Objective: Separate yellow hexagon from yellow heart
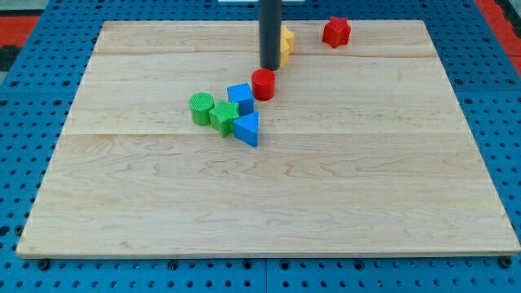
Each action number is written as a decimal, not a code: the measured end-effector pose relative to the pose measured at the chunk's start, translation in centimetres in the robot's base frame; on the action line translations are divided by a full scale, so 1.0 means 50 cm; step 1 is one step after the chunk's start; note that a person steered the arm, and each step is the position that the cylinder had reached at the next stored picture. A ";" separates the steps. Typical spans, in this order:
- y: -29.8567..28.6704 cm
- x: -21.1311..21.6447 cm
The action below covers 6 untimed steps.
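Observation:
My dark rod comes down from the view's top, and my tip (270, 67) rests on the wooden board (342, 195) near its top middle. Some yellow (286, 42) shows just right of the rod, touching it and mostly hidden behind it. I cannot tell whether it is the yellow hexagon, the yellow heart or both. My tip is just above the red cylinder (263, 84).
A red star-like block (335, 31) lies at the top right of the yellow. Below my tip is a cluster: a blue cube (240, 96), a green cylinder (201, 107), a green star (223, 116) and a blue triangle (247, 128).

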State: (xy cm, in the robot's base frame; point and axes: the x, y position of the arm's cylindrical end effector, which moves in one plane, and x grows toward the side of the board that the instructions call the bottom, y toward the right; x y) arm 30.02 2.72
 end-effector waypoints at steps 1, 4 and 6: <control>0.032 -0.032; 0.107 -0.024; -0.186 -0.060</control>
